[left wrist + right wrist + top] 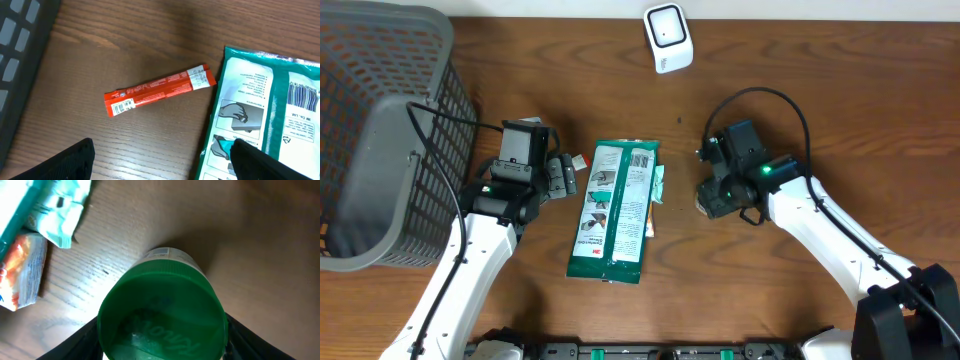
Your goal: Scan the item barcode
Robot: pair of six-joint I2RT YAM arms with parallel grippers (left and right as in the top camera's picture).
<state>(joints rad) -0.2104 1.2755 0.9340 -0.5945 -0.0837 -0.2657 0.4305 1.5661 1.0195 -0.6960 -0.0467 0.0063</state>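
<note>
A bottle with a green cap (162, 315) stands on the wooden table, its white label just showing behind the cap. My right gripper (162, 335) reaches down over it, a dark finger pressed against each side of the cap. From overhead the right gripper (720, 195) covers nearly all of the bottle. The white barcode scanner (668, 38) stands at the table's back edge. My left gripper (162, 155) hangs open above bare wood, near a red stick packet (159, 90) and a green-and-white flat package (615, 210). No barcode on the bottle is visible.
A grey mesh basket (380, 130) fills the far left of the table. A small orange packet (22, 272) and a pale teal wrapper (60, 215) lie by the flat package's right edge, close to the bottle. The flat package shows a printed barcode (305, 95).
</note>
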